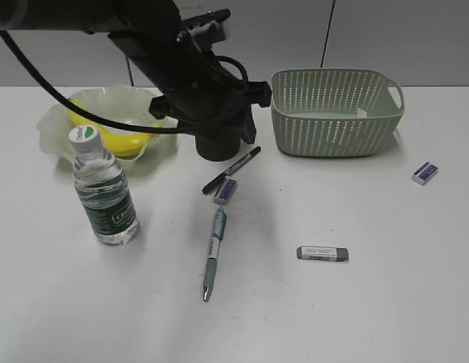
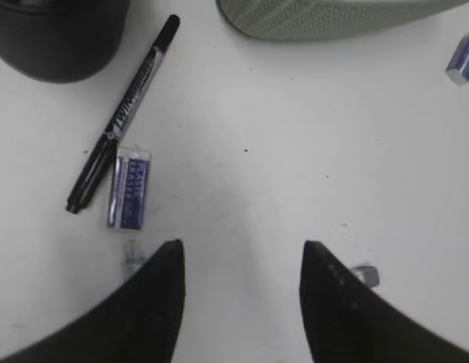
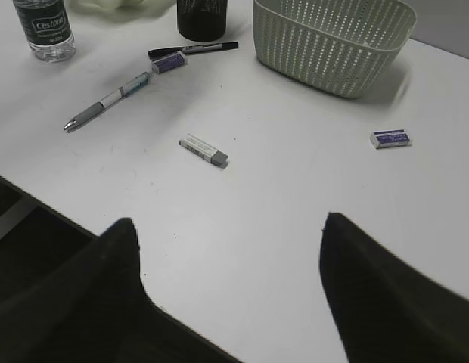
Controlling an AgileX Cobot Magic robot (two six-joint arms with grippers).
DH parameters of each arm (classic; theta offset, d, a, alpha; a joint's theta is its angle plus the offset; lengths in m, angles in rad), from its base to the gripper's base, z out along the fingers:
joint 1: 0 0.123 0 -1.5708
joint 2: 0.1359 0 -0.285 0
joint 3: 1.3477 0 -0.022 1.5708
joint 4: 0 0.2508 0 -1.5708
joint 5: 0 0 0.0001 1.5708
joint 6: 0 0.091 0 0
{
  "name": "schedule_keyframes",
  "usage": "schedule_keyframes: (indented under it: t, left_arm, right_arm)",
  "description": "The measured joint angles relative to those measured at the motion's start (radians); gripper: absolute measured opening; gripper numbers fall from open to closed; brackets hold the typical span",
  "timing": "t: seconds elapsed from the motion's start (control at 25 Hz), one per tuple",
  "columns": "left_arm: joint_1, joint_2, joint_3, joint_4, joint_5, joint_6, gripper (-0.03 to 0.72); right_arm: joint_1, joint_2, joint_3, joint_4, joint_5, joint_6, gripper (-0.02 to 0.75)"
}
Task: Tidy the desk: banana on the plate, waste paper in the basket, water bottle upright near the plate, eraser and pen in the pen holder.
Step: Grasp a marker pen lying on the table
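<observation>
Right gripper hangs open over bare desk; grey eraser just ahead, basket far ahead, pens ahead-left.

We see the pen holder mostly hidden behind the left arm, banana half sunk in the plate, basket cropped by the wrist view's top edge.

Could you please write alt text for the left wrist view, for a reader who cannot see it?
Open, empty jaws of the left gripper hang over a white desk. On its left, a black marker lies diagonally beside a purple-wrapped eraser. The pen holder and basket edge the top; a second eraser sits far right.
</observation>
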Motion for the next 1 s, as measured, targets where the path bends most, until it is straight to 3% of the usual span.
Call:
schedule_keyframes:
  t: [0.08,0.2,0.36,0.64,1.0]
  left_arm:
    - [0.000,0.000,0.000,0.023,0.000,0.100,0.374]
    - [0.000,0.000,0.000,0.081,-0.002,0.159,0.374]
    - [0.000,0.000,0.000,0.141,-0.008,0.169,0.374]
    - [0.000,0.009,-0.019,0.153,-0.039,0.176,0.374]
    - [0.000,0.143,-0.223,0.160,0.150,0.180,0.374]
  right_arm:
    - [0.000,0.000,0.000,0.000,0.000,0.000,0.583]
    - [0.000,0.000,0.000,0.000,0.000,0.000,0.583]
    - [0.000,0.000,0.000,0.000,0.000,0.000,0.583]
    - [0.000,0.000,0.000,0.000,0.000,0.000,0.583]
    - [0.000,0.000,0.000,0.000,0.000,0.000,0.583]
